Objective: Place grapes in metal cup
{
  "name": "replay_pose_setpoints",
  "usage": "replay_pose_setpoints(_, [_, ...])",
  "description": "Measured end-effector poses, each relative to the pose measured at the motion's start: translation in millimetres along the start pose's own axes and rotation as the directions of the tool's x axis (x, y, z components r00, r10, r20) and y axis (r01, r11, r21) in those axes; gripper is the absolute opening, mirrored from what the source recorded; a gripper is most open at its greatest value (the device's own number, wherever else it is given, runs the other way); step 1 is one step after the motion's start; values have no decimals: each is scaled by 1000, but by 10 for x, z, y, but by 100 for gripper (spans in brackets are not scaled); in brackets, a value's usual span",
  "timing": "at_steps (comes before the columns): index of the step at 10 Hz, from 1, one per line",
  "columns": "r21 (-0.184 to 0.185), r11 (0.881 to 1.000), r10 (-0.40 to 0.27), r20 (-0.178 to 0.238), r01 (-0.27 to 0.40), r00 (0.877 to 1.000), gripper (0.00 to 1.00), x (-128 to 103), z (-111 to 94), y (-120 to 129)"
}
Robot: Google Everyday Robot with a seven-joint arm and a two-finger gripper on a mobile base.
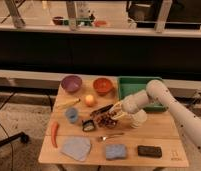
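Observation:
The grapes, a small dark red-purple cluster, lie on the wooden table near its middle. My gripper reaches in from the right on a white arm. It hovers right over the right side of the grapes, and I cannot tell whether it touches them. A pale, shiny cup, likely the metal cup, stands upright just right of the grapes, partly hidden behind my wrist.
A purple bowl, an orange bowl and a green tray stand at the back. An orange fruit, a blue cup, a small black object, a fork, a red chili, a blue cloth, a sponge and a black block surround the grapes.

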Motion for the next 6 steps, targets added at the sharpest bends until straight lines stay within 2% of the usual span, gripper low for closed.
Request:
replay_pose_setpoints(2, [0,1000,0,0,0,1000,74,0,1,0])
replay_pose_setpoints(3, [0,1000,0,0,0,1000,79,0,1,-1])
replay_pose_setpoints(6, [0,1000,0,0,0,1000,80,1,-2,0])
